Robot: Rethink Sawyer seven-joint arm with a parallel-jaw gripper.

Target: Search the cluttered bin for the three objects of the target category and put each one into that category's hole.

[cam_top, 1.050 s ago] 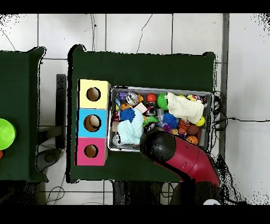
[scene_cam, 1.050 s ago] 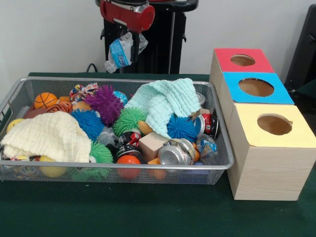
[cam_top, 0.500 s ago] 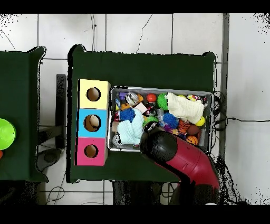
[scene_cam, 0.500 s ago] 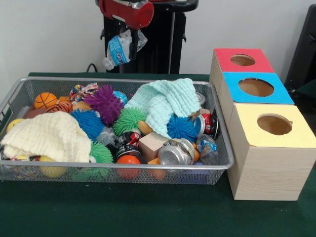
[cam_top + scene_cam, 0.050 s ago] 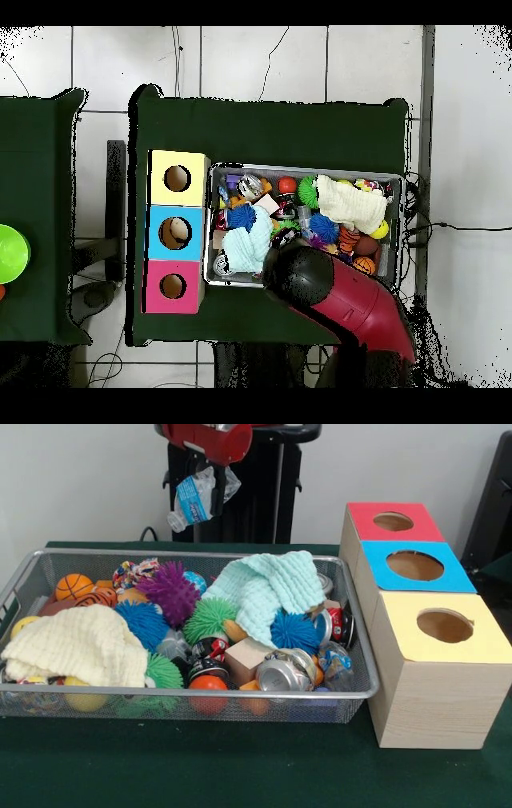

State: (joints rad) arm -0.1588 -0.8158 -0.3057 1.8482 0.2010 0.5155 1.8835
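The big green desk (image 5: 240,776) held a wire bin (image 5: 352,696) full of toys, cloths and cans, and at 3 o'clock from it stood three boxes with holes, the red box (image 5: 364,522) farthest back. High over the bin's back edge, at 12 o'clock, the tool (image 5: 202,474) was clamped on a crushed water bottle (image 5: 192,500). The bottle looked light, thin and slippery, so a hold round its middle seemed best, and there was open air above the bin's rim toward the boxes.
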